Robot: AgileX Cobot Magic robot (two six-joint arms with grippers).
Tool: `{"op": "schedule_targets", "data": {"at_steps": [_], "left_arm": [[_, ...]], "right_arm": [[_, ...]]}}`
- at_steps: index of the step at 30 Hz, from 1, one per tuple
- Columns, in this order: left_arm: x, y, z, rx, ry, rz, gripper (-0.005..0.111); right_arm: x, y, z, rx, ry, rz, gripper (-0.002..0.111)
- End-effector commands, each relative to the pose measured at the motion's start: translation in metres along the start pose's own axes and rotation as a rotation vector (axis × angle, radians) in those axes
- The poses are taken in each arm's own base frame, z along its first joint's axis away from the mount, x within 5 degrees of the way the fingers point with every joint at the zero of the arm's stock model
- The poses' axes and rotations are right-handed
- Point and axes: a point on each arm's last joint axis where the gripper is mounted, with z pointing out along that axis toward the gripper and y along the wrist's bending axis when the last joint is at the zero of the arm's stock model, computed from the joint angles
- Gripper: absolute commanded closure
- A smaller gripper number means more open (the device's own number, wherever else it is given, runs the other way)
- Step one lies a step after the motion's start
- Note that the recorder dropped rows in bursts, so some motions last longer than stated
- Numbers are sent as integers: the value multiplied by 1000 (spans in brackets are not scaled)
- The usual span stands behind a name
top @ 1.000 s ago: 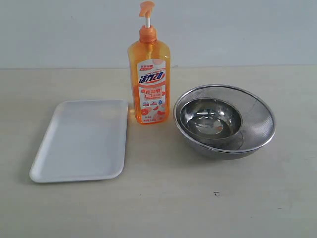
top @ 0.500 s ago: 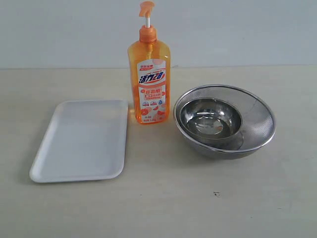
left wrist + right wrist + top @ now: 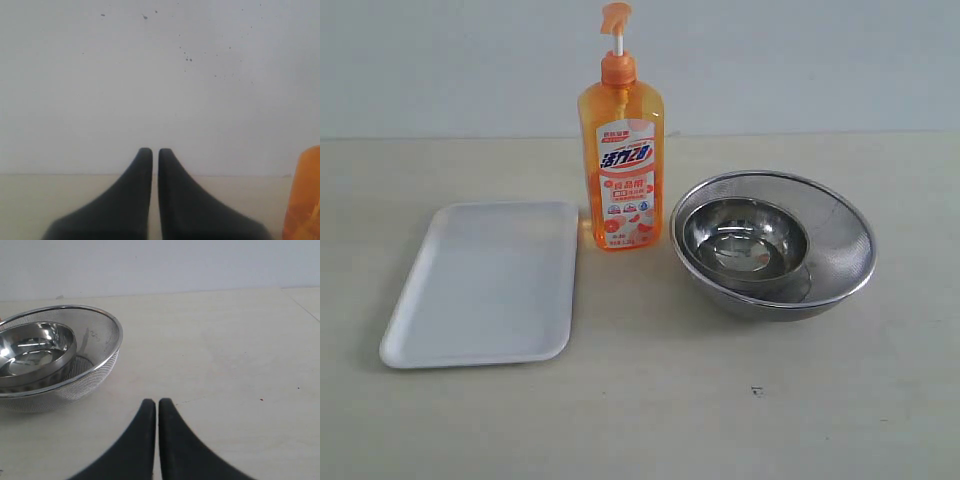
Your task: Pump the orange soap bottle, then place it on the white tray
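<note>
The orange soap bottle (image 3: 621, 170) stands upright at the back middle of the table, its pump head raised on a white stem. Just left of it lies the white tray (image 3: 480, 285), bare. Neither arm shows in the exterior view. In the left wrist view my left gripper (image 3: 155, 151) is shut on nothing and faces the wall, with a sliver of the orange soap bottle (image 3: 304, 195) at the frame's edge. My right gripper (image 3: 157, 402) is likewise shut on nothing, well above bare table.
A steel mesh strainer (image 3: 840, 250) with a smaller steel bowl (image 3: 745, 240) inside it sits right of the bottle; the strainer (image 3: 95, 350) also shows in the right wrist view. A pale wall stands behind the table.
</note>
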Motion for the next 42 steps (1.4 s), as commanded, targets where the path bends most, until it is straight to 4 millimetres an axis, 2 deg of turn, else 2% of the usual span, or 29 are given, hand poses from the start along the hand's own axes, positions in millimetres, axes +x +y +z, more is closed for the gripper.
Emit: {"op": "schedule_targets", "data": {"at_steps": [1,5,15,19,26,30,31,35,38,42], "left_arm": [[-3,-1,1,6,-17,-15,102],[-1,-1,1,6,5,-78,102],[6,-1,0,5,81,-75,102],[10,-1,0,9,118,-8,102],[-7,-1,2,9,77,-8,102],[-19,-1,13,10,130,-8,102],[-21,-1,23,10,193,-7,102],[-23,-2,49,9,260,-26,102],[-23,-2,59,8,268,-38,102],[-31,-2,64,9,197,-22,102]], "right_arm": [[-1,0,0,4,-11,-6,108],[-1,0,0,4,-11,-6,108],[-1,0,0,4,-11,-6,108],[-1,0,0,4,-11,-6,108],[-1,0,0,4,-11,-8,108],[-1,0,0,4,-11,-8,108],[-1,0,0,4,-11,-8,108],[-1,0,0,4,-11,-3,108],[-1,0,0,4,-11,-9,108],[-1,0,0,4,-16,-8,108]]}}
